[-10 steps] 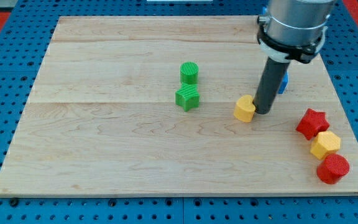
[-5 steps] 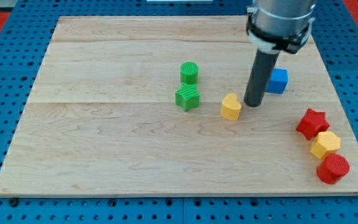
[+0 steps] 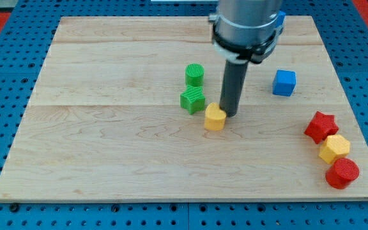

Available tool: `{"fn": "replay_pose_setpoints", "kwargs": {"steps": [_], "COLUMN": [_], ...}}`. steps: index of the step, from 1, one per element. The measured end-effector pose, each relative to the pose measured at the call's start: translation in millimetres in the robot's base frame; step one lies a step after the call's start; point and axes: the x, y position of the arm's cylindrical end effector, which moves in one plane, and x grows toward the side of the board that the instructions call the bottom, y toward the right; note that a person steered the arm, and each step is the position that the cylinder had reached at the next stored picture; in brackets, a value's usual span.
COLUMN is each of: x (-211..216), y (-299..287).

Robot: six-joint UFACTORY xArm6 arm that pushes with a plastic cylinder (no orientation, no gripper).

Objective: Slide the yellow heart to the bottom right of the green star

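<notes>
my tip (image 3: 230, 115) touching yellow heart (image 3: 214, 118)

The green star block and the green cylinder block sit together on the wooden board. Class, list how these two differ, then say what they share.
Shape: the green star block has pointed arms, while the green cylinder block is round with a flat top.
Place: the star lies nearer the view's bottom, the cylinder just above it.
Neighbours: the star has the yellow heart block and my tip close at its lower right; the cylinder stands farther from both.
Shared: both are green with ribbed surfaces.
</notes>
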Motion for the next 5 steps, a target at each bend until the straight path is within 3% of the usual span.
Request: {"fn": "replay_pose_setpoints", "kwargs": {"steps": [1, 2, 3, 4, 5], "x": [16, 12, 30, 95, 131], "y": [-32, -26, 50, 50, -23]}}
